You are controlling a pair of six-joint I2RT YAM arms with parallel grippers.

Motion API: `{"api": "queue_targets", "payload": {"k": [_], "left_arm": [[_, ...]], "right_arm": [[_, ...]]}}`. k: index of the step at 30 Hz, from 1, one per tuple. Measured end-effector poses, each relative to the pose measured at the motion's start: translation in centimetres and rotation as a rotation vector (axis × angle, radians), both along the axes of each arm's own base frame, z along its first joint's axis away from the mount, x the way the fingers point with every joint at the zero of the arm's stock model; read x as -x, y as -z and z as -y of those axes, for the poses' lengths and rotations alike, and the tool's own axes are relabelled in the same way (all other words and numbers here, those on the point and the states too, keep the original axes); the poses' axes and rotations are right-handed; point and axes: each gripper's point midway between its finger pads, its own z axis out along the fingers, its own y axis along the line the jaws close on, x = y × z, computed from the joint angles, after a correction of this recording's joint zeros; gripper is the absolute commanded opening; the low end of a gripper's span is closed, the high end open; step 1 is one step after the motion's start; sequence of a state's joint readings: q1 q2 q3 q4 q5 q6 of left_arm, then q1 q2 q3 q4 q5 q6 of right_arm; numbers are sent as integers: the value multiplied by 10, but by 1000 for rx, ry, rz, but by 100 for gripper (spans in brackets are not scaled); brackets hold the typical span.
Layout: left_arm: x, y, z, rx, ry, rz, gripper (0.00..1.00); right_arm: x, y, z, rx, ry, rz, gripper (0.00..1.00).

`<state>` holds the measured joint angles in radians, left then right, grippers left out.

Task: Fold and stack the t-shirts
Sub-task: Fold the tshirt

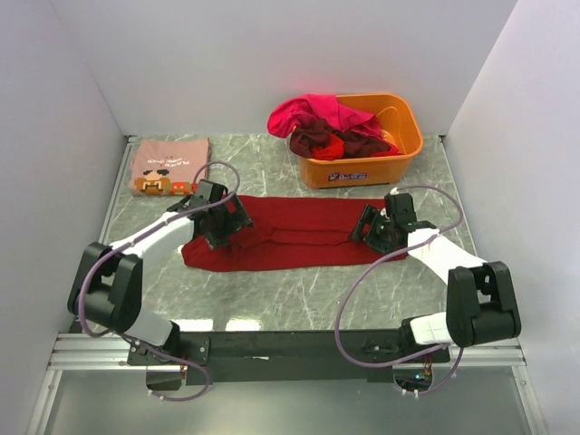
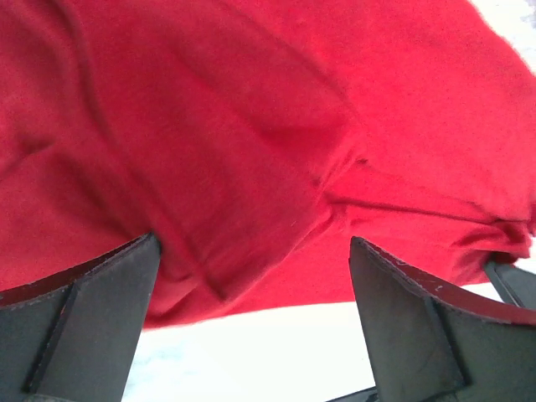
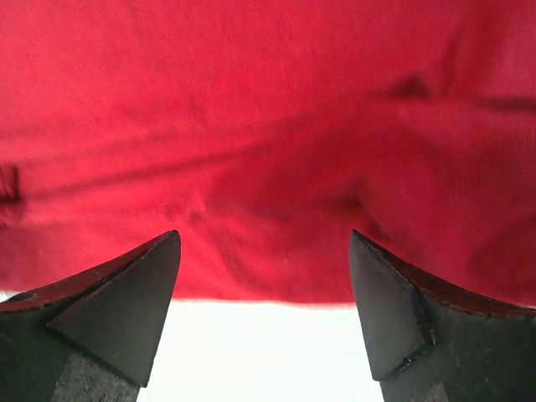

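**As the red tee is lying crosswise, each of its ends is being covered by one open gripper**

While the table (image 1: 299, 294) is being read from the left, a folded dusty pink tee (image 1: 169, 163) is being seen flat at the back-left corner, apart from the work. Just in front of it, the left gripper (image 1: 225, 220) is being held low over the left end of the dark red t-shirt (image 1: 294, 234). Its jaws are being shown spread wide in the left wrist view, with nothing pinched. The cloth is lying ahead of the tips, and its near hem is running across the gap between them.

The shirt is being laid out as a long band, its long axis running left to right across the middle of the table, so each end is being served by the nearer arm. At the right end, the right gripper (image 1: 376, 228) is being held low over the cloth in the same manner. Its jaws are likewise parted around nothing, and the hem is being seen just ahead of the tips.

Behind it, at the back right, the other t-shirts (image 1: 326, 127) are being kept heaped in the orange tub (image 1: 362, 170). The coming fold is being judged to turn on that long axis, with each short end taken by its nearer arm
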<state>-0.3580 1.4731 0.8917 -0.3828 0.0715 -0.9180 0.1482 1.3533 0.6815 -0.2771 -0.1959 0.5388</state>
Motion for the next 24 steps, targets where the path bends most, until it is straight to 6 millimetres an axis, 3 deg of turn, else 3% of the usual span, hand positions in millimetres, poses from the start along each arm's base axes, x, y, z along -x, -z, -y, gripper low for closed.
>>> {"api": "queue_targets", "payload": {"k": [6,10,17,24], "left_arm": [[-15,15,10,17,14,-1,99],[-34,18,12,-6,-3,8,99],[-89,-4,17,-50,-35,108,99],[-116,-28,15,-86,-51,186,99]], "right_arm": [[-29,1,4,16,58,77,88],[-53,-12,14,60,115,151,88],[-101,-42,36,172,207,283,88],[-112,-50,50,249,240,309,88]]}}
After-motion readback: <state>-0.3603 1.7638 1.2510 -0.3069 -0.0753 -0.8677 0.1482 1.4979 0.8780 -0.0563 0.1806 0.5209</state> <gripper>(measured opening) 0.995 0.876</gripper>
